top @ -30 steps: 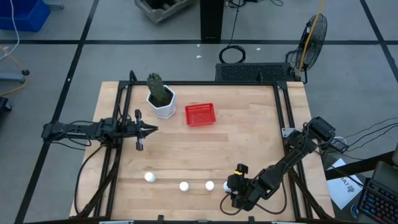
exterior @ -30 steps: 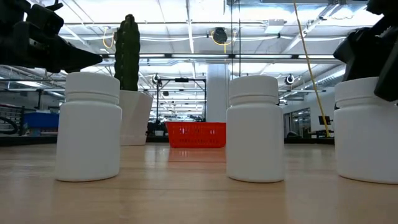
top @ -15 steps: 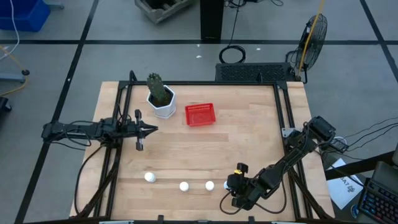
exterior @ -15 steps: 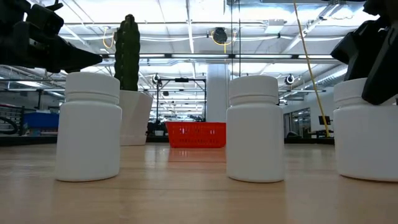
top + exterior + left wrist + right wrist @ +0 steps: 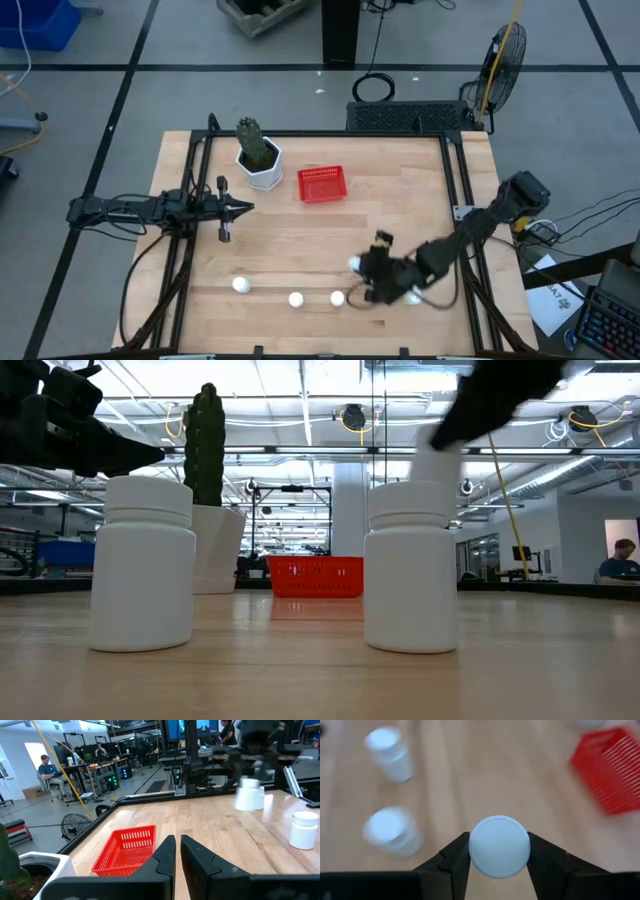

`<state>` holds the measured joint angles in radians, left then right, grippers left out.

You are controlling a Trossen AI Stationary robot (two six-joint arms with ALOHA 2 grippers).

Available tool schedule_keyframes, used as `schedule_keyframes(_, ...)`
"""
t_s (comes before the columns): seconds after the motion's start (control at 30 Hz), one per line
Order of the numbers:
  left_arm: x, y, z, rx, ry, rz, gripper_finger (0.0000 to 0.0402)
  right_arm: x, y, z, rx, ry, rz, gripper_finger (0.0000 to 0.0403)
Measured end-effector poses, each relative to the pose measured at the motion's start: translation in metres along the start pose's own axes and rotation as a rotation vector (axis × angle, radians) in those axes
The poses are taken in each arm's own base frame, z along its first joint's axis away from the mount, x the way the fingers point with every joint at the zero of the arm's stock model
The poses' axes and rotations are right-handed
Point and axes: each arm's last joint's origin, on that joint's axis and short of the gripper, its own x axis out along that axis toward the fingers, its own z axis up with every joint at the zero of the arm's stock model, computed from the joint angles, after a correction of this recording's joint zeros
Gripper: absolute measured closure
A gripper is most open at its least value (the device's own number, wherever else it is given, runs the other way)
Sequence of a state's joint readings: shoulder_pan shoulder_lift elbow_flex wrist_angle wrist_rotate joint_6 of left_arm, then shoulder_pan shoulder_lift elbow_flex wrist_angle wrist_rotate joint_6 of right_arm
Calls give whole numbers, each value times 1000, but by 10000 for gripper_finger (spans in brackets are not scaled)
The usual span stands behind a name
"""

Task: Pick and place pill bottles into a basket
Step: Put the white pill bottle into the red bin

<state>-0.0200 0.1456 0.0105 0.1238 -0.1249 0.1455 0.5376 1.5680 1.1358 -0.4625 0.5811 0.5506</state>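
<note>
Gripping one pill bottle by its sides, the right end effector has it lifted off the counter, up above the row of four bottles standing near the front edge. The red basket sits well apart, beside the cactus pot. The left end effector hangs near the pot, fingers pinched together on nothing.

The wooden table stands on a grey floor with dark lines. A round fan stands just beyond the table's far right corner. Behind, the room has long ceiling lights, desks, and seated people.
</note>
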Motion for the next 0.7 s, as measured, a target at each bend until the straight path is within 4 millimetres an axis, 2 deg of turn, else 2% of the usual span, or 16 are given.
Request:
schedule_keyframes(0.13, 0, 0, 0, 0, 0, 0, 366, 8, -41, 32, -35, -83, -61, 251)
schedule_keyframes(0.23, 0, 0, 0, 0, 0, 0, 366, 15, -79, 58, -36, -172, -75, 247)
schedule_keyframes(0.33, 0, 0, 0, 0, 0, -1, 366, 25, -119, 75, -3, -217, -52, 249)
schedule_keyframes(0.57, 0, 0, 0, 0, 0, 0, 366, 58, -206, 78, 108, -172, -80, 246)
schedule_keyframes(0.7, 0, 0, 0, 0, 0, -1, 366, 76, -236, 74, 162, -166, -47, 250)
